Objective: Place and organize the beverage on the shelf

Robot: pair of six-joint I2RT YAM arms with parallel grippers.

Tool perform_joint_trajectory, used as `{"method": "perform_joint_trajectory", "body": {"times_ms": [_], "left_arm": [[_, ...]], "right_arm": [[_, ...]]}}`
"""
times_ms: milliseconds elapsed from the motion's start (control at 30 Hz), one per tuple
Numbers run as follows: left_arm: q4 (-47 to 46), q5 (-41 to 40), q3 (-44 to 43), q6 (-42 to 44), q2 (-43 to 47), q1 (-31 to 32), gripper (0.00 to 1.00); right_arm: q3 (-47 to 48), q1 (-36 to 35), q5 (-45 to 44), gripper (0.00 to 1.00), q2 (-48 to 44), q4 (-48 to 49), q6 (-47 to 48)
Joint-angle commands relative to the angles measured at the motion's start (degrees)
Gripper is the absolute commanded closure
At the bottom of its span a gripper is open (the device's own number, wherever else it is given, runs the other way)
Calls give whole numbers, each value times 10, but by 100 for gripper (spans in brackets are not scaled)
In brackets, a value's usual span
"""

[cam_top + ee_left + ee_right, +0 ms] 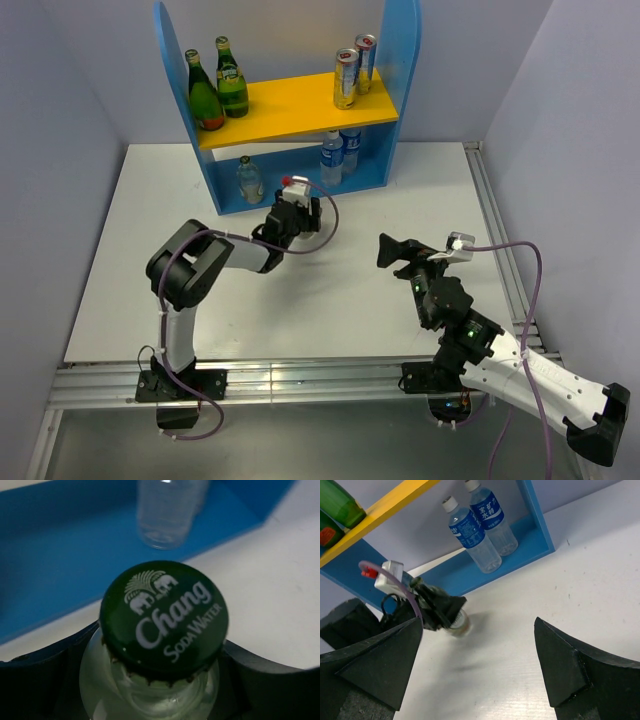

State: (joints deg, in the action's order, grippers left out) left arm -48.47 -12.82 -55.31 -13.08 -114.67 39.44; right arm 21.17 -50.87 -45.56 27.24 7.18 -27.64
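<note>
Left gripper [297,212] hugs the soda bottle [164,616]; right gripper [479,647] gapes wide. Pushed toward twelve o'clock, it could knock over the clear bottle [167,512].

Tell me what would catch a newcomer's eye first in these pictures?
The bright blue shelf with its yellow board at the far edge of the table catches the eye first, two green bottles on its left and two cans on its right. Just in front, the left gripper clasps a clear glass bottle with a green Chang cap. The right gripper hangs open over the table.
</note>
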Motion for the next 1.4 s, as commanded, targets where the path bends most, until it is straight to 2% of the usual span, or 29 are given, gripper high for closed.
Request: {"method": "perform_joint_trajectory", "body": {"times_ms": [0, 133, 333, 867, 1133, 1200, 1233, 1333, 1367], "left_arm": [[-15, -37, -58, 11, 29, -20, 100], [-14, -43, -116, 28, -12, -67, 100], [-30, -47, -165, 35, -49, -102, 100], [-58, -113, -246, 67, -124, -140, 100], [-30, -115, -267, 73, -133, -154, 100], [-10, -107, -270, 74, -135, -155, 87], [-5, -107, -270, 73, -135, -156, 60], [-3, -99, -258, 68, -128, -157, 21], [-7, -99, -247, 67, -122, -157, 17]], "right_arm": [[-2, -3, -7, 0, 2, 15, -8], [-3, -2, -7, 0, 2, 15, -7], [-3, -3, -10, 0, 11, 17, -7], [-5, -3, -7, 0, 29, 31, -4], [-3, -1, -7, 0, 42, 35, -3], [-3, -2, -7, 0, 43, 35, -4], [-3, -1, -7, 0, 43, 35, -3], [-3, -2, -8, 0, 43, 35, -4], [-3, -1, -8, 0, 41, 35, -3]]}}
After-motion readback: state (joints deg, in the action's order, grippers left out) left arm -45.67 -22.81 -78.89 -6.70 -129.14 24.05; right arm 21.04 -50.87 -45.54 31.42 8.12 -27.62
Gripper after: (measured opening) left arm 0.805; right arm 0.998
